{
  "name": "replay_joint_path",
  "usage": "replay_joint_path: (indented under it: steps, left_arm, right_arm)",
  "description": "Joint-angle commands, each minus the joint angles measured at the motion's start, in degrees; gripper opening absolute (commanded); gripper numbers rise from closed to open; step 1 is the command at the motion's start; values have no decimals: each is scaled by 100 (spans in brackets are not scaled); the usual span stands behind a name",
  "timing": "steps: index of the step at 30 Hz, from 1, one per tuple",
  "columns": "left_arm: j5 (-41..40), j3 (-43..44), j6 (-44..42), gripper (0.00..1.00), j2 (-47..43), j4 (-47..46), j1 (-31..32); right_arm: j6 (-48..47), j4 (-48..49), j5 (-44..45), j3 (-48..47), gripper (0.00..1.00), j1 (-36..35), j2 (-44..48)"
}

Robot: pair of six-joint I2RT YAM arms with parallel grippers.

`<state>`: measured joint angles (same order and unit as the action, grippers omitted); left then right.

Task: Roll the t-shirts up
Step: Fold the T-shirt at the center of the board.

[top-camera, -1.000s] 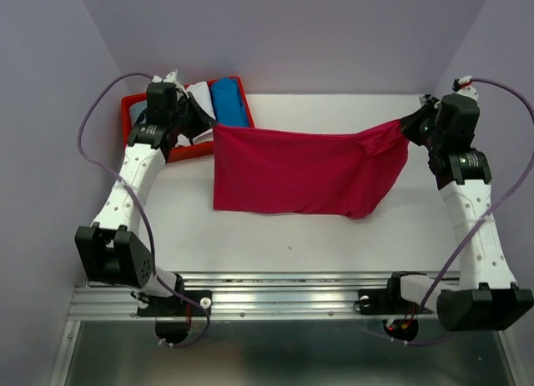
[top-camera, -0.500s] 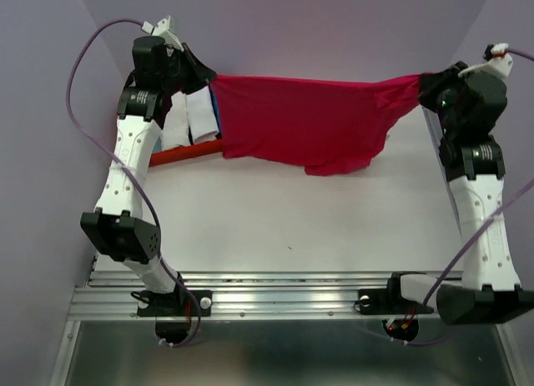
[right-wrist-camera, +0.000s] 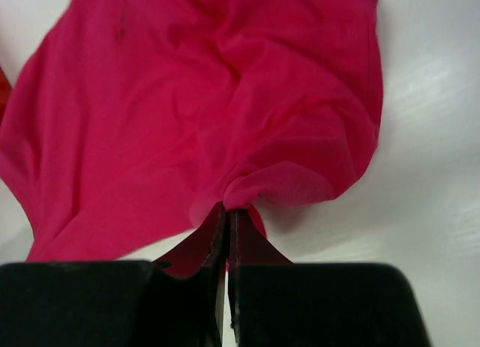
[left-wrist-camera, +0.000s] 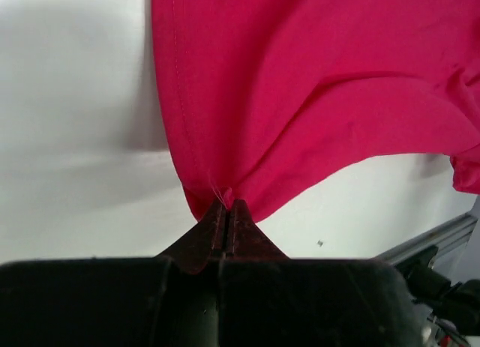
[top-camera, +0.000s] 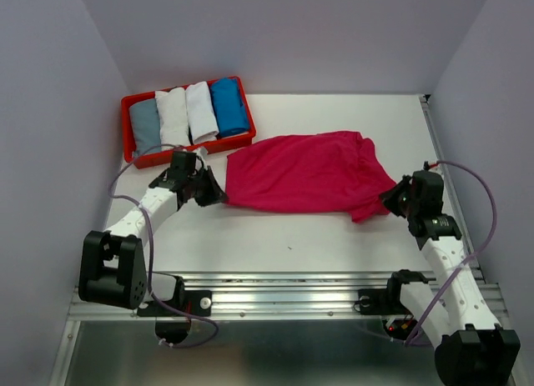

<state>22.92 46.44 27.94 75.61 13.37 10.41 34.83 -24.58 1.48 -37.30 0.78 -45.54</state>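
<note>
A magenta-pink t-shirt (top-camera: 304, 171) lies spread and rumpled on the white table, stretched between both arms. My left gripper (top-camera: 219, 196) is shut on its near left corner; in the left wrist view the cloth (left-wrist-camera: 300, 92) bunches right at the pinched fingertips (left-wrist-camera: 228, 206). My right gripper (top-camera: 385, 198) is shut on the near right corner, where the fabric (right-wrist-camera: 217, 107) gathers into a fold at the fingertips (right-wrist-camera: 227, 209). Four rolled t-shirts sit in the red tray (top-camera: 127, 129): pale grey-blue (top-camera: 144, 126), two white (top-camera: 173, 117) (top-camera: 200, 111), bright blue (top-camera: 229, 107).
The red tray stands at the back left, close behind the left arm. Purple walls close in the table on the left, back and right. A metal rail (top-camera: 284, 296) runs along the near edge with the arm bases.
Both arms have come down from high at the back towards the near side, drawing the pink t-shirt from hanging in the air down flat onto the table. The tray's rolls show again.
</note>
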Motion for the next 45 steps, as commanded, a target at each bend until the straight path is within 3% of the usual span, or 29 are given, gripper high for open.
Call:
replay_joint_path:
  steps: [1,3,5,7,9,12,17,18,22,24,28,31,38,41,43,45]
  left_arm:
    - [-6,-353,194,2,-240,-432,189]
    - [-50,-547,229,42,-266,-257,206]
    - [-94,-627,229,72,-380,-81,215]
    - [-295,-688,255,84,-590,200,215]
    - [-437,-645,334,87,-705,385,215]
    - [-806,-522,475,86,-838,798,224]
    - [-1131,-626,1072,51,-969,1273,355]
    - [-1158,-679,1299,50,-987,1309,408]
    - [-1298,-987,1713,54,-970,1405,602]
    - [-1325,-1153,1942,61,-1013,1423,637]
    - [-1001,-1444,2232,67,-1092,1117,663]
    - [-816,-1611,2417,67,-1058,835,681]
    - [-824,-1699,2593,53,-803,351,699]
    - [-973,-1655,2576,52,-654,237,708]
    - [-1026,-1603,2549,46,-566,97,699]
    - [-1017,-1541,2497,23,-408,9,708]
  right_arm:
    - [691,6,-508,354,1,37,414]
    - [701,-82,-587,504,1,37,528]
    - [666,-231,-578,539,1,37,598]
    - [613,-363,-552,566,1,37,625]
    - [578,-434,-552,566,1,37,651]
    - [569,-478,-543,618,1,37,687]
    - [630,-478,-587,619,1,37,660]
    - [648,-478,-587,610,1,37,634]
    - [622,-434,-605,540,1,37,546]
    - [604,-425,-631,522,1,37,476]
    - [569,-364,-683,513,1,37,397]
    - [551,-311,-701,522,1,37,362]
    - [542,-267,-736,548,1,37,326]
    - [551,-275,-754,548,1,37,326]
    - [586,-319,-736,539,1,37,344]
    - [709,-512,-658,522,1,37,344]
